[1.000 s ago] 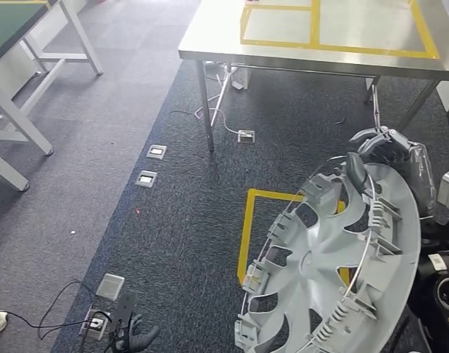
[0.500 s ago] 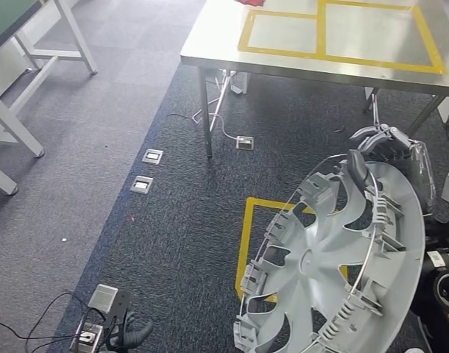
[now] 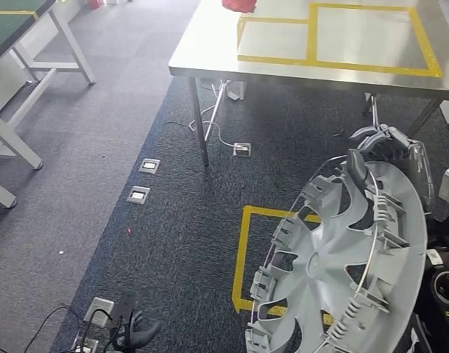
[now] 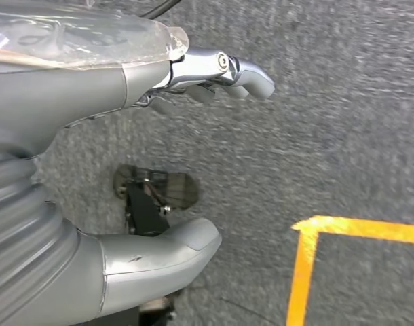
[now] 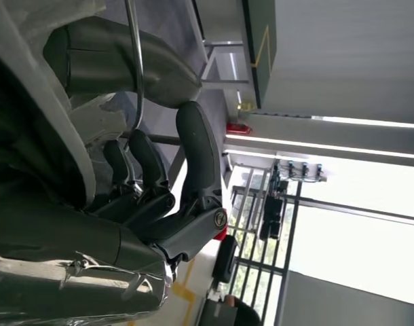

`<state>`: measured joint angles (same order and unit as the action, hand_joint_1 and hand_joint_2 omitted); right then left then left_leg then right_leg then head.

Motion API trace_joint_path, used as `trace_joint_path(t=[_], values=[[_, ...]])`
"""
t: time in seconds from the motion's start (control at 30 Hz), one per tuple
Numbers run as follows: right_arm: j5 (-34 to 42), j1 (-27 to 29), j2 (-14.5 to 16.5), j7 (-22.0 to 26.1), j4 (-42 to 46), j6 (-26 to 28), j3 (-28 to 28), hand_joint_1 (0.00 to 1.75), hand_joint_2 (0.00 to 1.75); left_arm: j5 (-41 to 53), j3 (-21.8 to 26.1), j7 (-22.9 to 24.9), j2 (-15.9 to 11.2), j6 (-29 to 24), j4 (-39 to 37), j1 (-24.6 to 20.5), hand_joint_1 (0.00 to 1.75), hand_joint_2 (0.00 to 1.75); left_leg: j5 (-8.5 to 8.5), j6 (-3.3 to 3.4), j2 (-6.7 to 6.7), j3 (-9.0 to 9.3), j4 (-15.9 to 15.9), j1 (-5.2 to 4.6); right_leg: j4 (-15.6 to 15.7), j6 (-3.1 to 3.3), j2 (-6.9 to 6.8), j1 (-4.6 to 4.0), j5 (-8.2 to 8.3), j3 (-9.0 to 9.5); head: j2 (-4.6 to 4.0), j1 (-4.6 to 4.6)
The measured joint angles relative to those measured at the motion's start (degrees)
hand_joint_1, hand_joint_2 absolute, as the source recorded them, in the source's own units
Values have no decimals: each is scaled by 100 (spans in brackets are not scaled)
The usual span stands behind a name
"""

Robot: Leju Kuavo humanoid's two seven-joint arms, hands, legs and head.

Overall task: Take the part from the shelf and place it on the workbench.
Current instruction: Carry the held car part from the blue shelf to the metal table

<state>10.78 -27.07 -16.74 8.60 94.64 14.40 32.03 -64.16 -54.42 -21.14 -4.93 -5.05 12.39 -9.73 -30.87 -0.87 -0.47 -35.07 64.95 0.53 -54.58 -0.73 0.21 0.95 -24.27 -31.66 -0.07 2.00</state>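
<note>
While the right robot hand grips the upper rim of the large grey plastic wheel cover with curved spokes and a wire retaining ring, its dark fingers curl over that rim, as the right wrist view confirms. Held tilted above the dark carpeted floor, the wheel cover overlaps a yellow tape square marked there. Ahead stands the steel counter bearing yellow tape rectangles. Seen from the left wrist, the left robot hand hangs empty over the carpet, thumb and fingers apart.
</note>
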Motion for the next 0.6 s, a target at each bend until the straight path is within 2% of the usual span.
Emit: trace_joint_path(t=[0.03, 0.07, 0.1, 0.13, 0.2, 0.23, 0.27, 0.3, 0.4, 0.43, 0.47, 0.53, 0.57, 0.6], values=[[0, -1, 0, 8, -7, 1, 1, 175, 175, 7, 0, 8, 1, 0, 0, -2, 0, 175, -101, -18, 1, -282, 417, 5, 1, 17, 1, -2, -24, 21, 0, 11], [0, 11, 0, 11, -15, 2, 1, 175, 175, 14, 0, 20, 3, 0, 0, -1, 0, 175, -111, -26, 2, -509, 692, 9, 1, 27, 6, -5, -54, 49, 0, 19], [0, 25, 0, 15, -23, 4, -1, 175, 175, 24, 0, 34, 3, 0, -1, 2, 0, 175, -2, -23, 2, -633, 752, 10, 1, 30, 14, -7, -88, 89, 0, 25], [0, 36, 0, 19, -27, 7, -3, 175, 175, 31, 0, 45, 2, 0, -1, 3, 0, 175, 221, -10, 2, -630, 566, 9, 1, 25, 23, -7, -127, 142, 0, 33], [0, 46, 0, 25, -28, 9, -10, 175, 175, 38, 0, 53, -7, 0, -1, -1, 0, 175, 782, 45, 2, -373, -252, 0, 5, -2, 36, -9, -211, 251, 0, 48], [0, 45, 0, 29, -29, 9, -12, 175, 175, 39, 0, 53, -11, 0, -1, -7, 0, 175, 943, 76, 1, -228, -632, -12, 3, -26, 44, -18, -253, 286, 0, 53], [-1, 45, 0, 33, -30, 9, -15, 175, 175, 42, -1, 54, -13, 0, -1, -14, 0, 175, 1011, 104, 0, -133, -871, -25, 7, -52, 49, -27, -287, 305, 0, 56], [-5, 46, 0, 36, -30, 10, -17, 175, 175, 47, -1, 55, -13, 0, -1, -20, 0, 175, 989, 129, -1, -90, -974, -39, 15, -82, 54, -35, -315, 311, 0, 53], [-29, 56, -1, 41, -27, 5, -39, 175, 175, 65, -2, 63, -5, 4, 0, -30, 0, 175, 902, 202, -3, -11, -1041, -21, -10, -170, 49, -36, -409, 323, 0, 37], [-36, 58, -2, 44, -25, 2, -51, 175, 175, 68, -2, 65, -3, 8, 0, -33, 0, 175, 883, 235, -2, 36, -1067, -6, -175, -194, 40, -35, -497, 258, 0, 26], [-40, 63, -2, 46, -24, -1, -61, 175, 175, 71, -2, 67, -2, 12, 0, -37, 0, 175, 859, 264, -2, 88, -1089, 7, -475, -214, 31, -30, -629, 118, 0, 13], [-49, 82, -2, 48, -26, -5, -69, 175, 175, 73, -2, 70, -4, 15, 0, -44, 0, 175, 794, 305, -1, 162, -1090, 2, -1341, -244, 22, -28, -928, -352, 0, -15], [-51, 94, -2, 47, -27, -7, -69, 175, 175, 73, -2, 73, -5, 15, 0, -44, 0, 175, 758, 309, -2, 201, -1087, 0, -1673, -256, 21, -25, -988, -573, 0, -21], [-54, 103, -2, 46, -28, -10, -68, 175, 175, 73, -2, 75, -4, 15, 0, -41, 0, 175, 717, 309, -5, 249, -1083, -1, -1808, -264, 20, -21, -931, -711, 0, -25]])
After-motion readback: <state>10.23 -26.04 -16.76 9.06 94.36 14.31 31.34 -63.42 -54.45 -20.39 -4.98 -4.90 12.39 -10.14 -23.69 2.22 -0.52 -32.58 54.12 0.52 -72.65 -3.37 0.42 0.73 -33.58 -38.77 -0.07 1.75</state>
